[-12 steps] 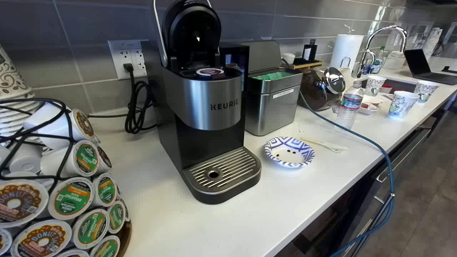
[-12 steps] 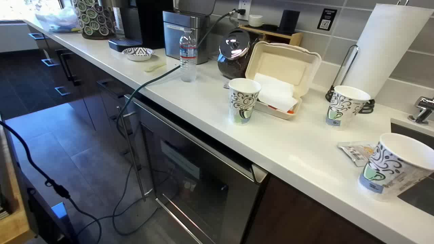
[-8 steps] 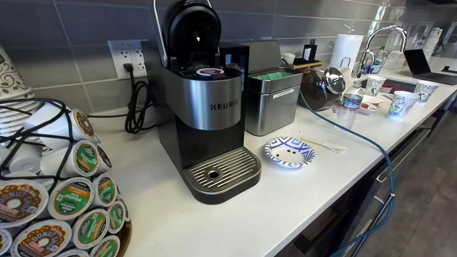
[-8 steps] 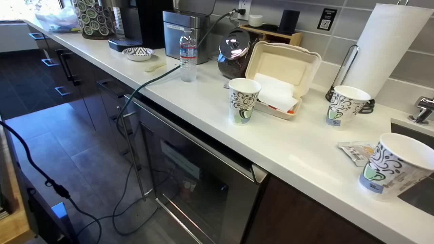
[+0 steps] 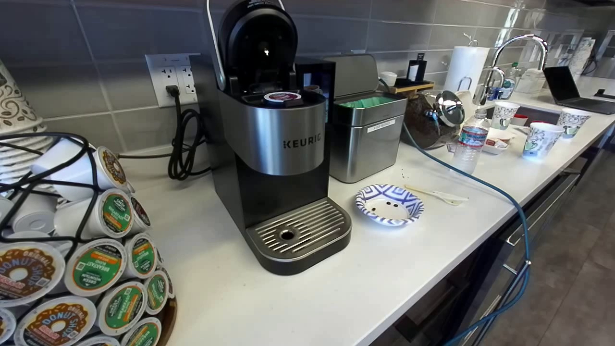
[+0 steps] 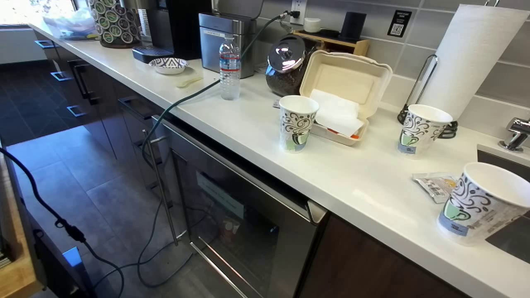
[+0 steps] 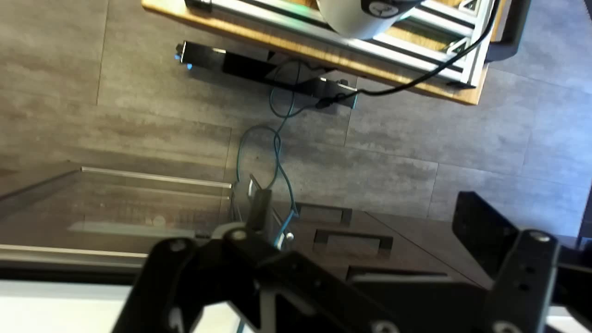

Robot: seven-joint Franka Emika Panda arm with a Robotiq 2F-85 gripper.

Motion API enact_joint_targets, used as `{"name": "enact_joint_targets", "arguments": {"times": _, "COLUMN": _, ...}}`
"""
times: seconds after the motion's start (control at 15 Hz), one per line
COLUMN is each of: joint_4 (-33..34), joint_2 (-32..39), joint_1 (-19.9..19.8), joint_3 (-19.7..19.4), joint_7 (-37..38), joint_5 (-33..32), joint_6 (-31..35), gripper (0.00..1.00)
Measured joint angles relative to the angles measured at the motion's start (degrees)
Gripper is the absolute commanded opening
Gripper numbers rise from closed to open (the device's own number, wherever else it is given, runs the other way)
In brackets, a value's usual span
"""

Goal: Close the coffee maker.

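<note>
Zero closing done: left to right on the table (image 5: 202, 274), stacked coffee pods (image 5: 96, 266), then Keurig coffee maker (image 5: 274, 137), lid (image 5: 257, 36) raised over a single pod (image 5: 282, 97), then brushed-metal bin (image 5: 362, 149). Lowering and pressing the lid seem left. Gripper (image 7: 363, 206) spread wide, nothing held. Both exterior views: no visible change from earlier.

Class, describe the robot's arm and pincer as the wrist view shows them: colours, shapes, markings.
The pincer is black, with angular links, blocky fingers and round screw heads. Of the arm, only a whitish, rounded part shows, with a round, pale emblem on a dark patch.
</note>
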Motion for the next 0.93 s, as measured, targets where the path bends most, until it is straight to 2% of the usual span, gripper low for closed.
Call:
{"name": "enact_joint_targets", "arguments": {"times": 0.27, "joint_4": 2.4, "joint_2": 0.2, "joint_1": 4.5, "joint_3": 3.9, "joint_7": -1.5, "joint_5": 5.8, "joint_6": 8.1, "gripper": 1.0}}
{"name": "enact_joint_targets", "arguments": {"times": 0.6, "joint_4": 9.3, "joint_2": 3.9, "joint_1": 11.7, "joint_3": 8.0, "joint_7": -4.7, "joint_5": 12.9, "joint_6": 18.0, "gripper": 1.0}}
{"name": "enact_joint_targets", "arguments": {"times": 0.8, "joint_4": 15.2, "joint_2": 8.6, "joint_1": 15.4, "joint_3": 8.9, "joint_7": -9.6, "joint_5": 17.5, "joint_6": 20.2, "gripper": 1.0}}
{"name": "enact_joint_targets", "arguments": {"times": 0.93, "joint_4": 16.5, "joint_2": 10.1, "joint_1": 15.2, "joint_3": 9.5, "joint_7": -9.9, "joint_5": 17.8, "joint_6": 20.2, "gripper": 1.0}}
